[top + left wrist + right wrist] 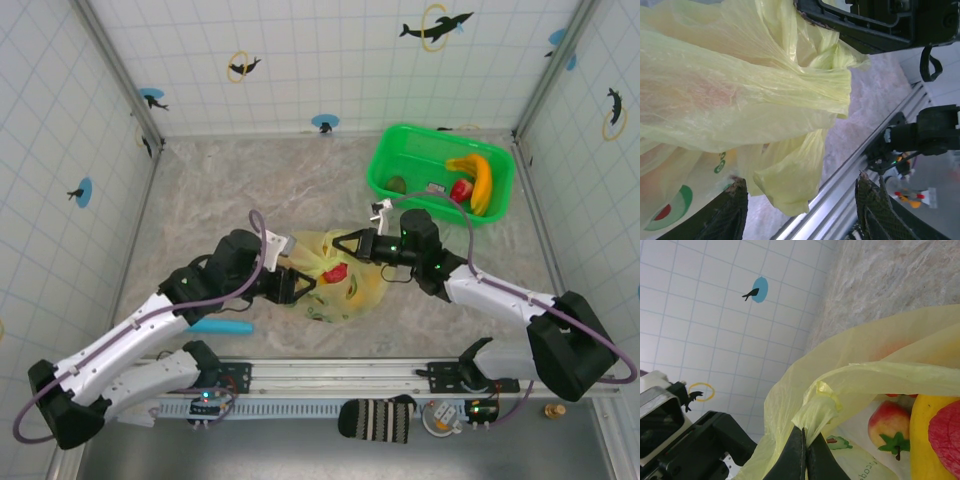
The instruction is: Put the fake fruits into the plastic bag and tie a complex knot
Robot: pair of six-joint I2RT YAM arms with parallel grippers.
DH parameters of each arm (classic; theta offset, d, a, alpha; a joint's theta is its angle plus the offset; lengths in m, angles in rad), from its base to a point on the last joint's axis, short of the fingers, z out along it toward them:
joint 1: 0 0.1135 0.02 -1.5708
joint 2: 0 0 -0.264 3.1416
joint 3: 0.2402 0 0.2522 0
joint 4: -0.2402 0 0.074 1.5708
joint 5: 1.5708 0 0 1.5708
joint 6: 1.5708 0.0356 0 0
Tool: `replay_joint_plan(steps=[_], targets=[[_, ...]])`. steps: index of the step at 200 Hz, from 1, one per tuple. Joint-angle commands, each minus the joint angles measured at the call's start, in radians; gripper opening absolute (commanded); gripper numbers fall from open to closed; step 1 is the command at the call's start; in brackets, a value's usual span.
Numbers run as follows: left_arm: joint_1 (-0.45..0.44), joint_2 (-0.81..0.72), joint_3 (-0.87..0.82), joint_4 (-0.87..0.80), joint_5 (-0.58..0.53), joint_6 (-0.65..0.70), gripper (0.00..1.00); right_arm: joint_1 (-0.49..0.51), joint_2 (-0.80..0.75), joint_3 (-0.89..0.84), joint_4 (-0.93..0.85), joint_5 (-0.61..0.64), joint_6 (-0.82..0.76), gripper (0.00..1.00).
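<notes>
Closest up, my right gripper [805, 454] is pinched tight on a handle of the plastic bag [865, 342], left gripper [800, 210] is part open around a loose fold, bag sits mid-table holding fake fruits [888, 422].

I counted one bag [365, 285], one green tray [420, 155] and one blue stick [220, 326]. The tray held one banana [481, 180], one red fruit [459, 190] and one dark greenish piece [397, 184]. Inside the bag I made out three: one peach-coloured fruit [888, 422], one yellow fruit [922, 450] and one rough red fruit [946, 437].
</notes>
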Motion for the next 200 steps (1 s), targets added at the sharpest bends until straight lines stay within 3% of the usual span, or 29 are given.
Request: replay_joint_plan(steps=[1, 49, 75, 87, 116, 200], targets=[[0.048, -0.003, -0.059, 0.127, 0.213, -0.072, 0.59, 0.01, 0.005, 0.045, 0.012, 0.006, -0.016, 0.0], [0.071, 0.06, -0.068, 0.224, 0.26, -0.073, 0.53, 0.022, 0.01, 0.054, 0.011, 0.008, -0.018, 0.0], [0.077, 0.096, -0.045, 0.241, 0.275, -0.058, 0.44, 0.023, 0.007, 0.052, 0.008, 0.012, -0.019, 0.0], [0.079, 0.114, -0.042, 0.243, 0.279, -0.05, 0.35, 0.023, 0.005, 0.051, 0.009, 0.015, -0.022, 0.0], [0.079, 0.121, -0.037, 0.2, 0.264, -0.005, 0.0, 0.018, 0.007, 0.059, -0.017, 0.026, -0.043, 0.0], [0.085, -0.019, -0.156, 0.096, 0.191, 0.008, 0.0, -0.114, 0.079, 0.142, -0.084, 0.031, -0.14, 0.0]])
